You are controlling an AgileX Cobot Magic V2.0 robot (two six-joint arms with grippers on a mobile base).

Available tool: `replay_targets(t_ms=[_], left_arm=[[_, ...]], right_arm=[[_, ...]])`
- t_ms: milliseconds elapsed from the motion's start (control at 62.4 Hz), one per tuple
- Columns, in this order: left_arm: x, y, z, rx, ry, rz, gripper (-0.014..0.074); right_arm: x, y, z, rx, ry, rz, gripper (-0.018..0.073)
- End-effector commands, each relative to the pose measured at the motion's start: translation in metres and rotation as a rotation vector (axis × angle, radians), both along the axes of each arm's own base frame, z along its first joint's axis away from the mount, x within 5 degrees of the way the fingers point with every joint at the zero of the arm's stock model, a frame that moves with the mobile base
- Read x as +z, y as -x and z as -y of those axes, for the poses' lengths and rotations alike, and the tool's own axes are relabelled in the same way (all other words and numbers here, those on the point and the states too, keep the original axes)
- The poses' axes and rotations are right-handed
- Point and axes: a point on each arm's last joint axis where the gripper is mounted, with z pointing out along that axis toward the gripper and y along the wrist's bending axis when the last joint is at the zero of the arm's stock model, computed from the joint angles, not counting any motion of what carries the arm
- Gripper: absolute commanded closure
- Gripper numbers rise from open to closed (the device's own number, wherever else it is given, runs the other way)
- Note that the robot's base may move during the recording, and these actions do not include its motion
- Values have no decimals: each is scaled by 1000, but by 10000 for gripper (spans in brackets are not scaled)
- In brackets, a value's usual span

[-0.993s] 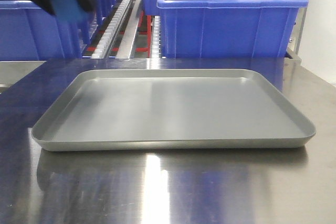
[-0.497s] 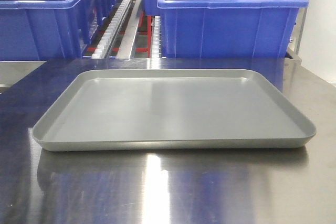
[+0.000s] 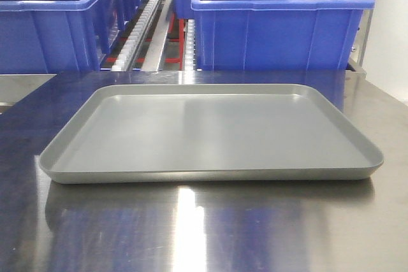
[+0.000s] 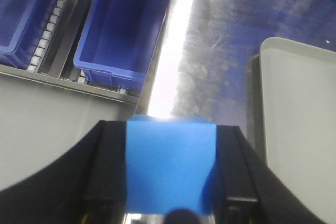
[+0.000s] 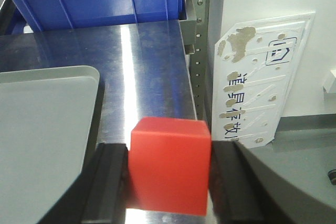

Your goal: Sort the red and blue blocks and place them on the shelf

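Front view: tray (image 3: 210,135) lies flat on the table (image 3: 191,227), centre frame. Behind it is the shelf (image 3: 158,42), with the left bin (image 3: 44,30) upper left, the right bin (image 3: 280,23) upper right, and white rollers (image 3: 135,30) between them.

Left gripper (image 4: 170,182): clamped on the blue block (image 4: 170,169), with black fingers (image 4: 107,182) pressed to both side faces. The block is lower centre of the left wrist view, top face level. Past it the table shows a bright glare strip and the tray corner sits at the right edge. Upper left is a shelf tier with another blue bin (image 4: 123,35) and a roller row.

Right gripper (image 5: 170,182): clamped on the red block (image 5: 170,166), one finger on each side. The block is lower centre of the right wrist view, in line with the bare table strip between the tray rim (left of frame) and the table edge. Top left is a blue bin wall. Top centre is a perforated steel post (image 5: 197,51). At right is a worn white sign (image 5: 260,77) with printed characters.

Height of either block above the table: cannot tell.
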Motion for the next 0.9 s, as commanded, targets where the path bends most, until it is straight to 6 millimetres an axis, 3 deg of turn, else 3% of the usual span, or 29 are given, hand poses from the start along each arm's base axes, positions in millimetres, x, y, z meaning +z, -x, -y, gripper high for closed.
replay_targets(t_ms=[0, 416, 881], left_arm=[[12, 7, -2, 3, 39, 130, 472], [-9, 41, -14, 71, 51, 181, 472], [-18, 45, -14, 32, 11, 230, 472]], right_arm=[[17, -3, 1, -9, 14, 117, 510], [17, -3, 1, -9, 14, 117, 510], [17, -3, 1, -9, 14, 117, 510]])
